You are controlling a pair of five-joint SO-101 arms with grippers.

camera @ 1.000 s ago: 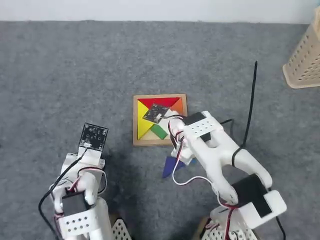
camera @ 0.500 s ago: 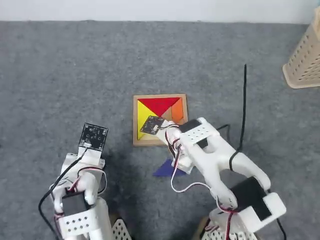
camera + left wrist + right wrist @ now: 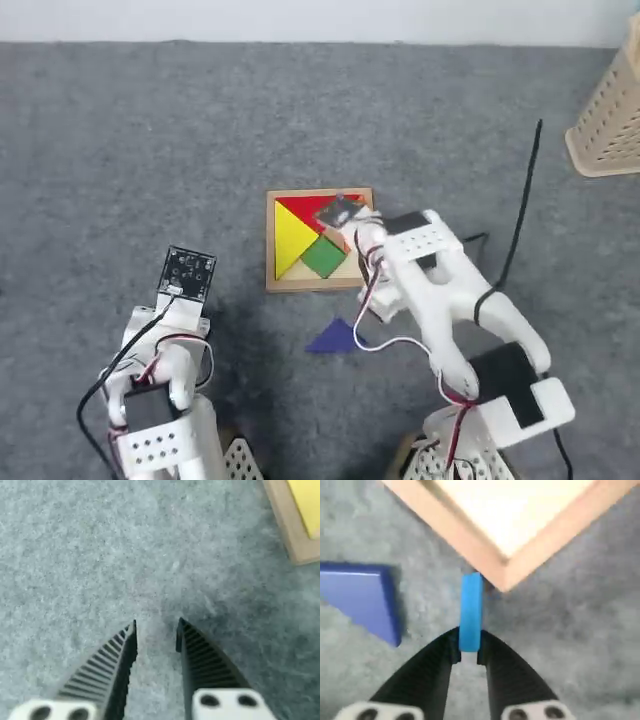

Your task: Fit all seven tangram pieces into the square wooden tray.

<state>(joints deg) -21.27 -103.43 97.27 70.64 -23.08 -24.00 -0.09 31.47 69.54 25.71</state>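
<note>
My right jaws are clenched on the light blue piece (image 3: 471,610). They hold it on edge by its two flat faces, just outside a corner of the wooden tray (image 3: 485,565). Bare wood shows inside that corner, but I judge that this piece belongs in the gap at the near left corner.

To do this well, I should first lift enough for the piece's lower edge to pass over the rim rather than knock it. A bump could shift the whole tray (image 3: 271,240) and the red piece (image 3: 310,208), yellow piece (image 3: 290,240) and green piece (image 3: 323,257) already lying in it. Once I am over the gap, I should roll the wrist so the piece comes down flat, line its sides up with the tray walls, and let go only when it rests on the wood. The grip looks narrow, so a slow turn is the safer one.

The dark blue triangle (image 3: 335,338) lies on the worktop (image 3: 150,150) near the tray, on the near side, waiting its turn.

My left jaws are released and empty, and they hang over bare worktop to the near left of the tray.
</note>
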